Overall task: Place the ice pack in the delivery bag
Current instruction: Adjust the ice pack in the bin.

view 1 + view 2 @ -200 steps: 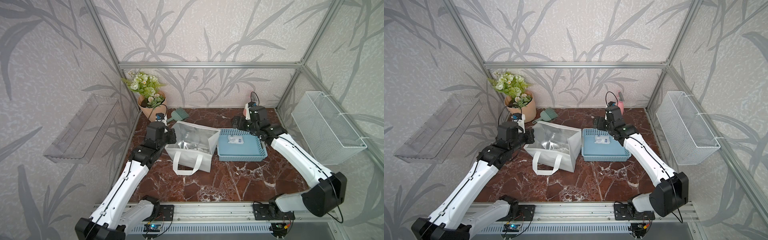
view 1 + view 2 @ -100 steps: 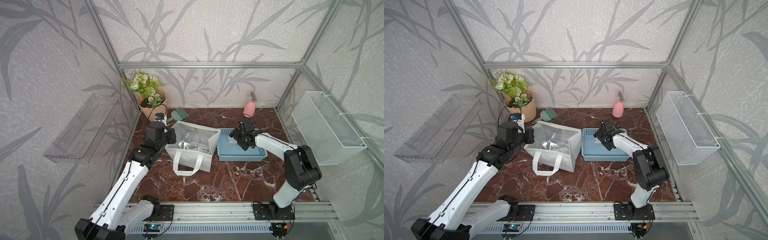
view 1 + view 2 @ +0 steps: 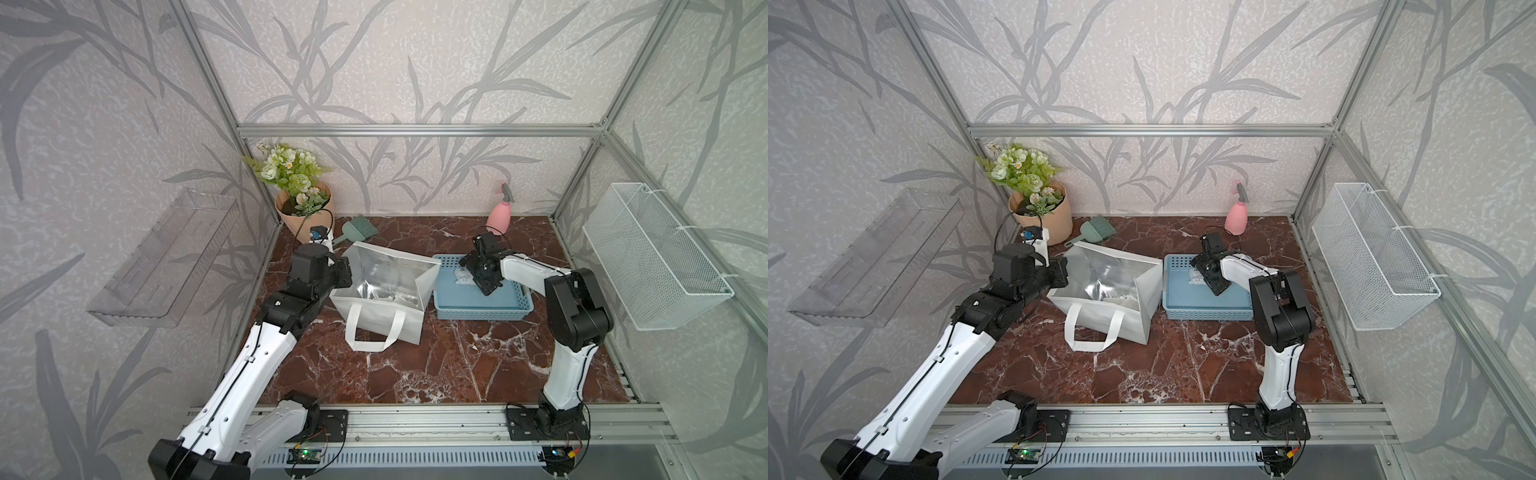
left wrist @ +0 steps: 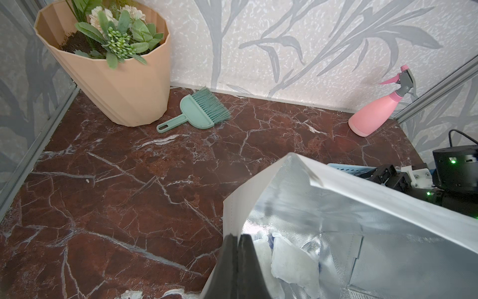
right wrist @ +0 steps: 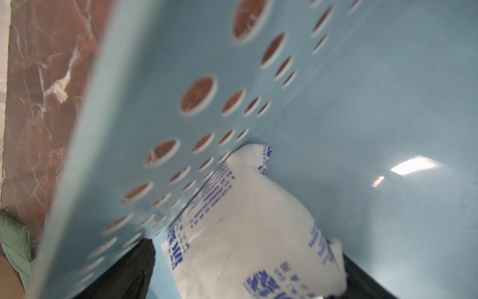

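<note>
Ice pack [image 5: 245, 227], white with blue print, lies in the blue basket [image 3: 478, 309] just beside the delivery bag [image 3: 386, 316], pressed against the basket's perforated wall. The right claw [image 5: 245, 251] is set wide and low in the basket, one finger on each side of the pack and not yet closed on it. The left claw [image 4: 238, 259] is pinched tight on the bag's rim on the side away from the basket, holding the foil-lined mouth open. Other white packs already lie inside.

Hazards, as judged:
- The finger next to the perforated wall may catch the wall or a hole, so that closing drags or lifts the basket.
- A grip on one corner only would let the soft pack sag and slip out on the way to the bag.
- A low carry could strike the bag's near wall and tip the bag.
- A slipping left pinch would let the mouth fall shut.

Change from earlier frames: a second ago the right arm reached long, with its claw high over the basket's far edge. It has since folded and dropped into the basket. Bag and left claw are unmoved.
</note>
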Available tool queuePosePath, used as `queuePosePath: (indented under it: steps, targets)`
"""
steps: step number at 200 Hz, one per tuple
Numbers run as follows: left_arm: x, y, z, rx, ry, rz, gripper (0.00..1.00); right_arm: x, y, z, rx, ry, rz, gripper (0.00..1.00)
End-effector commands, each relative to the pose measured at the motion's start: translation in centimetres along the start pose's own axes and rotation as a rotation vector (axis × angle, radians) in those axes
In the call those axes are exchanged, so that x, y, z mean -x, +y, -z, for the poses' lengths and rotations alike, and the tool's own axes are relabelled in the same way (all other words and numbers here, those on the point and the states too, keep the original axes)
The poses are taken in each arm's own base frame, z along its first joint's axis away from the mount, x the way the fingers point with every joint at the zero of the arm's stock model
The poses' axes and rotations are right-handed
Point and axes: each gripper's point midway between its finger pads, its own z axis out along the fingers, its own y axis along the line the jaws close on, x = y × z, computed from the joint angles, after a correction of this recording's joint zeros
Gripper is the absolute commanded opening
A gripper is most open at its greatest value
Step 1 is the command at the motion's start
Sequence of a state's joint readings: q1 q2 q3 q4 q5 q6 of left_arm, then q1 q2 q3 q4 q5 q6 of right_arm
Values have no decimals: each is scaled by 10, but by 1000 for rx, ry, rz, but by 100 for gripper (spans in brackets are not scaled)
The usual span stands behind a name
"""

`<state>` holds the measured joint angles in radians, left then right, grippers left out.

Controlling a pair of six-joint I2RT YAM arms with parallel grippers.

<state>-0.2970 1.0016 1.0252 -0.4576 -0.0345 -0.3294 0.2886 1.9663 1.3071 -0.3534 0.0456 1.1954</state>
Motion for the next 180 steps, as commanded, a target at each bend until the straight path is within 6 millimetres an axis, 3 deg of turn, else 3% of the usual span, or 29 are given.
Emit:
queuePosePath:
  steps: [1,28,69,101,120,180]
  targets:
    - [15,2,5,14,-59,-10,0,-7,-15,-16,-107,51,72,96]
    - [15,3,5,16,-61,-12,0,-13,-29,-13,-157,73,169,84]
    - [14,3,4,17,-61,-14,0,-7,-55,15,-211,28,312,80]
    - [14,1,2,9,-57,-13,0,2,-60,37,-219,-15,439,79]
    - [13,2,1,8,-57,-12,0,-5,-53,31,-191,38,500,83]
    - [10,3,5,7,-53,-14,0,-28,-45,4,-186,103,414,91]
